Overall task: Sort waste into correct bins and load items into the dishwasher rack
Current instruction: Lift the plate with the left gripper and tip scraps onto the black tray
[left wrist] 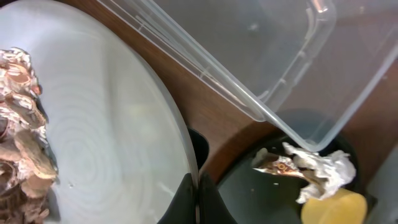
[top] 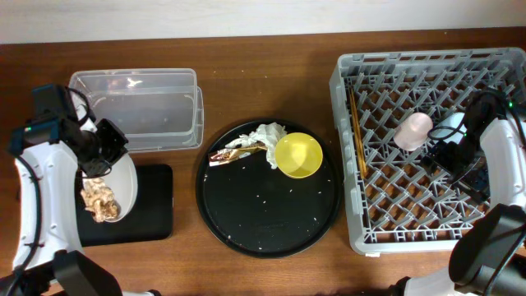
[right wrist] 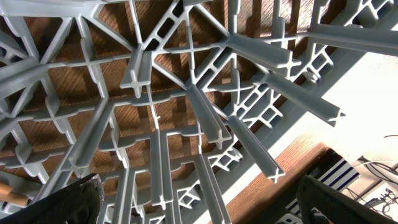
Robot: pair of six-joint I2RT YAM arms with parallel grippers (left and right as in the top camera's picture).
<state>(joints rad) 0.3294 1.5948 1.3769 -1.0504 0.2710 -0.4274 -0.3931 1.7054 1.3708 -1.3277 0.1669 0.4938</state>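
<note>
Overhead view: bright, even light from above. Counter (top: 271,74) wood easy to see. Shadows soft, small, close under things. Small white shine spots on clear box (top: 136,107) near counter's far left corner. Picture a bit grainy.

Left wrist view: very close, soft, fuzzy. Plate (left wrist: 106,137) pale with faint shine. Clear box wall shows light streaks.

Right wrist view: rack (right wrist: 205,118) bars mostly sharp, light grey. White washed-out patch at right side. Right end effector (right wrist: 199,208) dark, blurry in bottom corners.
</note>
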